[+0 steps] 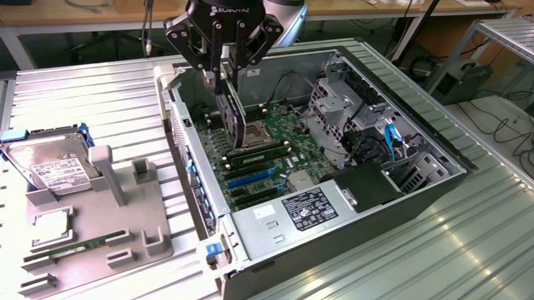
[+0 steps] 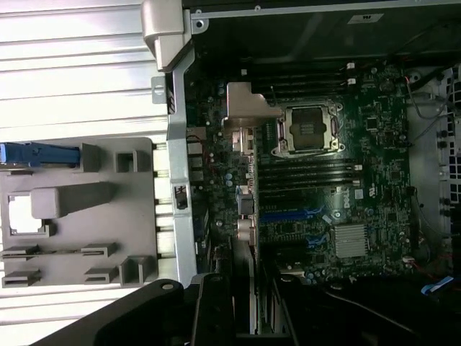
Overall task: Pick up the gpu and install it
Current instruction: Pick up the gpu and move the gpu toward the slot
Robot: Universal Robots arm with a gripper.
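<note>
Picked up and gripped between the closed fingers of the gripper (image 1: 224, 74): the gpu (image 1: 231, 117), hanging on edge above the motherboard (image 1: 291, 142), by its CPU socket (image 1: 254, 134). Not seated yet, judging by the blue slots (image 1: 250, 179) lying bare on the motherboard; installing left to do.

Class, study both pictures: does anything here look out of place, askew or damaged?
Nothing looks damaged or spilled. The one part not in its place is the gpu, held on edge by the gripper above the open computer case, not in a slot. The hard drive lies on the grey holder.
</note>
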